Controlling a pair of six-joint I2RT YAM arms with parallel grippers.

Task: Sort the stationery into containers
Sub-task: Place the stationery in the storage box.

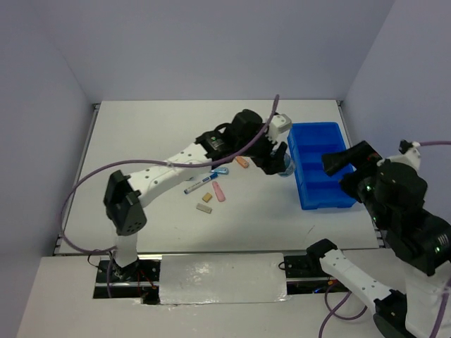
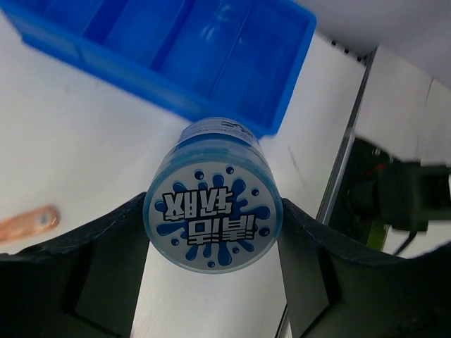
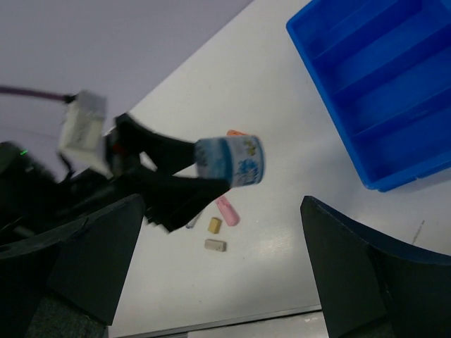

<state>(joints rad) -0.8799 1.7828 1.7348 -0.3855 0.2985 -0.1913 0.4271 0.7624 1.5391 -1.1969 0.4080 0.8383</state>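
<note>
Stationery lies loose on the white counter (image 1: 141, 134), mid-field in the top view. Furthest left is the marker (image 1: 201, 184), slanted toward 2 o'clock. At its 5 o'clock sit two tan blocks, the upper eraser (image 1: 207, 198) and the lower eraser (image 1: 204, 208), close together. The pink stick (image 1: 219, 191) lies just beside them at 2 o'clock. The clip (image 1: 223, 171) is at the marker's 2 o'clock end. The orange stick (image 1: 242, 162) is a little further on, again toward 2 o'clock.

Next comes the left pincer (image 1: 280, 162), stretched out past the sticks. Its jaws are partly open and clamped on the tub (image 2: 211, 224) — a short, round, blue-white one. A finger presses each side, and the printed round face is turned to the wrist camera. The tub hangs just beside the long wall of the tray (image 1: 328, 203), at the tray's 9 o'clock. It does not touch the counter.

The tray is bright blue, split into long compartments.

At its 3 o'clock is the right pincer (image 3: 220, 201) — jaws spread as wide as they go, holding nothing, well apart from the tub.
</note>
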